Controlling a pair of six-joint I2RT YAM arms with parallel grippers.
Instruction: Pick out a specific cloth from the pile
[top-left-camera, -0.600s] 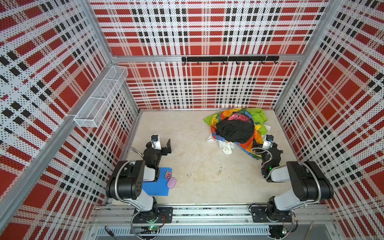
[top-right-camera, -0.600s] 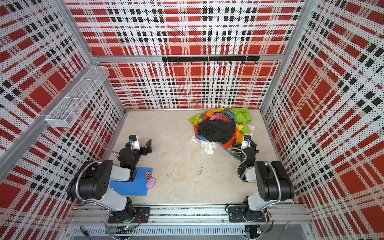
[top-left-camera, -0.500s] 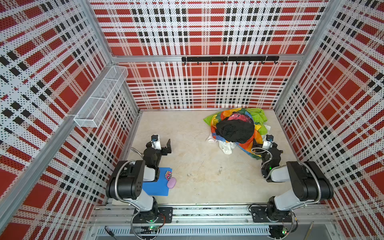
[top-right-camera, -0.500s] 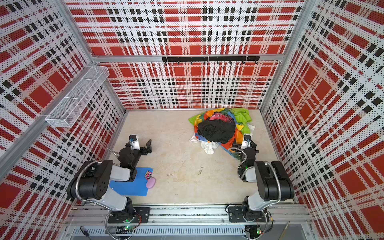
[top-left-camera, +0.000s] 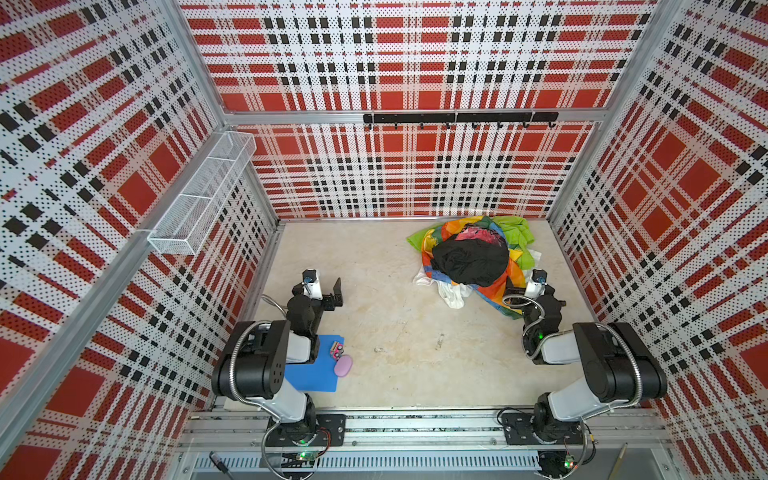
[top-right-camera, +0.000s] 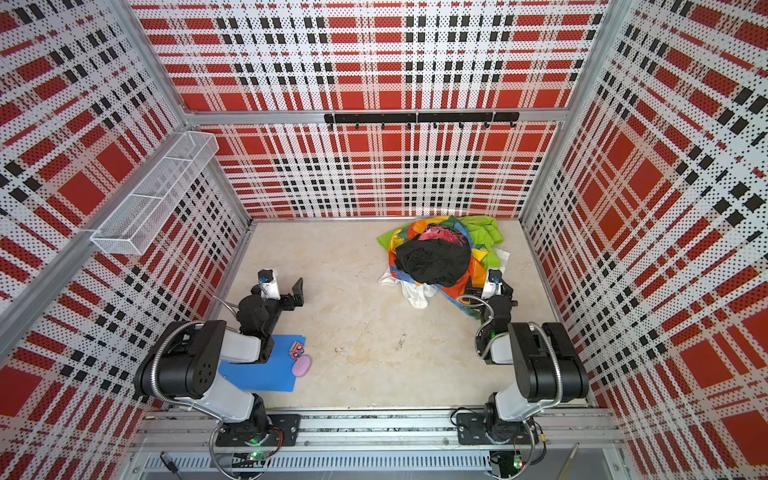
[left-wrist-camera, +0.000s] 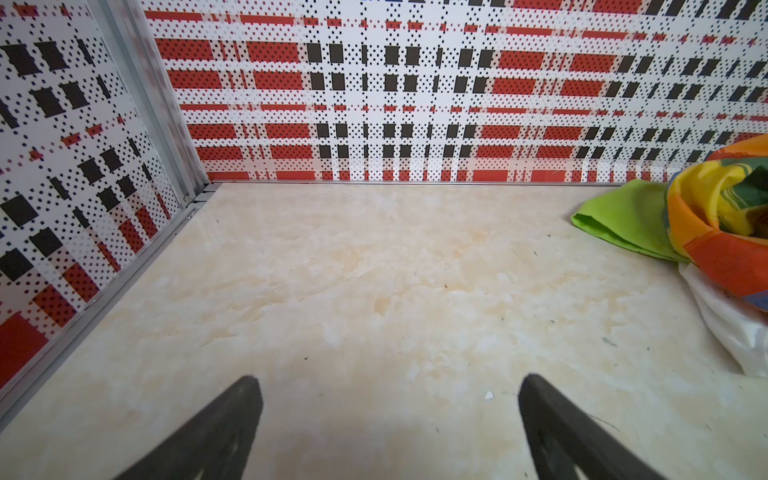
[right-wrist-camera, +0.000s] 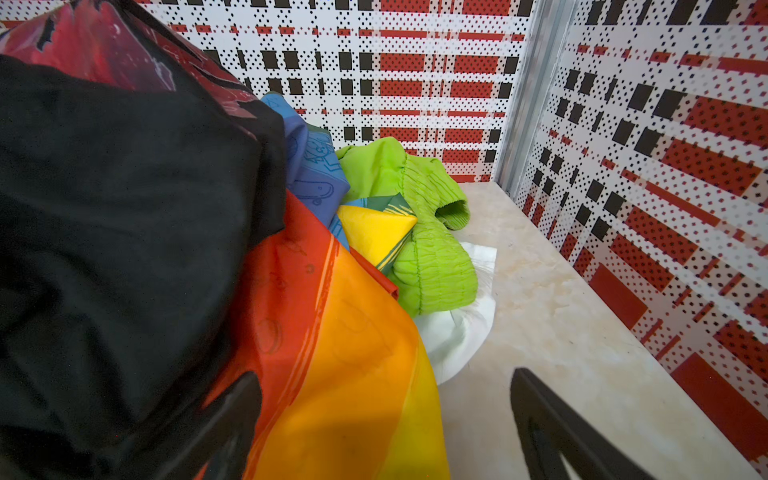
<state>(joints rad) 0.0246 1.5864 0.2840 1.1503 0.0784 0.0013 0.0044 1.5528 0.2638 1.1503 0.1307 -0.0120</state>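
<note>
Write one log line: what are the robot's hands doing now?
left gripper: open, above bare table | right gripper: open, at pile edge | white cloth: under pile, not held

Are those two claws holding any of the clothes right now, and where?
Nothing is held. The left gripper and right gripper both stand open, empty, the right beside the pile.

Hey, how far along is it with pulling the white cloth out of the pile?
Done: nothing yet. The white cloth lies under the pile, with only its edges showing. In hand: nothing. The left gripper is open over the table, and the right gripper is open at the pile's edge. Left: grasp the white cloth, pull it free and set it apart.
</note>
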